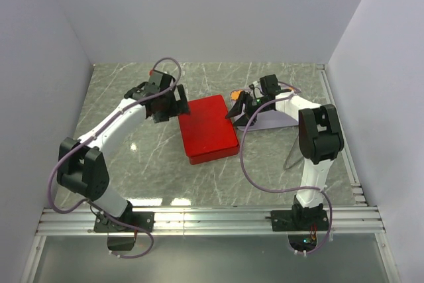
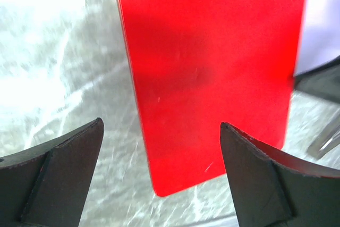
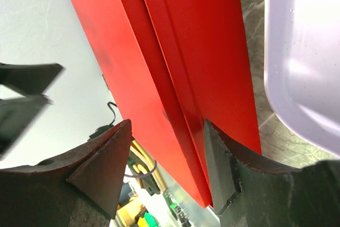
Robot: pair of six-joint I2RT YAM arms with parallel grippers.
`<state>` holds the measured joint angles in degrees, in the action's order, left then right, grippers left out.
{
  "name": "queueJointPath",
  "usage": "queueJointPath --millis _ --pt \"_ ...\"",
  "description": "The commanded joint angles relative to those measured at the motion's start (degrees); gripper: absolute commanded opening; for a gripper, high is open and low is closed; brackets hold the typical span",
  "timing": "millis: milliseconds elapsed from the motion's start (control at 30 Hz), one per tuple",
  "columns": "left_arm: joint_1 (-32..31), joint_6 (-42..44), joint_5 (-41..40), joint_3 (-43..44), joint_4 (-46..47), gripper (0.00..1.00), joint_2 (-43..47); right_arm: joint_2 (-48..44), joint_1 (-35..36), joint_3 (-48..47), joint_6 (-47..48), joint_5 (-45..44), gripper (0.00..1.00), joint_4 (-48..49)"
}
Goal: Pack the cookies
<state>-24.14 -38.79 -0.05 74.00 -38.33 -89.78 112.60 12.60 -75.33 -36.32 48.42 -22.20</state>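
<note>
- I can pick out none of the cookies for certain. A small orange speck [image 1: 235, 95] just behind my right gripper [image 3: 167, 126] may be one, but it is too small to tell. The rest I judge to be under the lid of the red box [image 1: 207, 130], or hidden on the pale tray [image 3: 303, 51] to the right of the box.
- So the coming move turns on the box, which lies between my two arms in the middle of the surface [image 1: 132, 130].
- My right gripper is at the box's far right edge, turned on its side. The seam between lid and base runs lengthwise between the jaws and away from the wrist.
- One jaw sits against the side of the red box and the other stands over the lid's top. The jaws are partly apart, and I cannot tell whether they pinch the rim or only straddle it.
- My left gripper [image 2: 161, 127] is wide open and holds nothing, at the far left corner of the box. The box lies ahead of it, with its long axis running away from the wrist and set off toward the right-hand jaw.
- Both arms reach forward and inward, elbows raised and wrists bent down. The right is the nearer to a hold, I think.
</note>
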Motion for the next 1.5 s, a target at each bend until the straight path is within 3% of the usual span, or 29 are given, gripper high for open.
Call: queueJointPath --millis 0,167,333,600,867,1100,1467 --pt "1.99 0.46 -1.71 3.43 2.81 0.96 -0.48 -4.23 -0.12 -1.58 1.33 -0.52 0.64 -1.27" --pt "6.12 0.55 0.66 7.03 4.83 0.92 -6.1 -6.33 -2.83 0.44 3.53 -3.24 0.64 -3.99" --pt "9.28 0.73 1.63 13.7 5.37 0.91 -12.16 -10.8 -5.65 4.66 9.24 -11.94 0.64 -11.98" --pt "9.99 0.38 1.81 24.69 2.21 0.95 -24.73 -15.21 -6.1 14.5 9.33 -15.55 0.65 -13.93" --pt "10.08 -1.73 3.74 31.12 -1.22 0.93 -31.15 -12.93 -5.92 18.29 6.0 -10.81 0.65 -9.02" --pt "7.45 -3.93 1.82 32.61 -5.35 0.9 -31.34 -8.89 -3.37 16.27 4.41 -9.49 0.65 -7.78" --pt "2.78 -11.22 0.23 28.84 -8.17 0.9 -30.55 -4.14 -2.05 14.86 0.46 -3.25 0.65 -3.38"
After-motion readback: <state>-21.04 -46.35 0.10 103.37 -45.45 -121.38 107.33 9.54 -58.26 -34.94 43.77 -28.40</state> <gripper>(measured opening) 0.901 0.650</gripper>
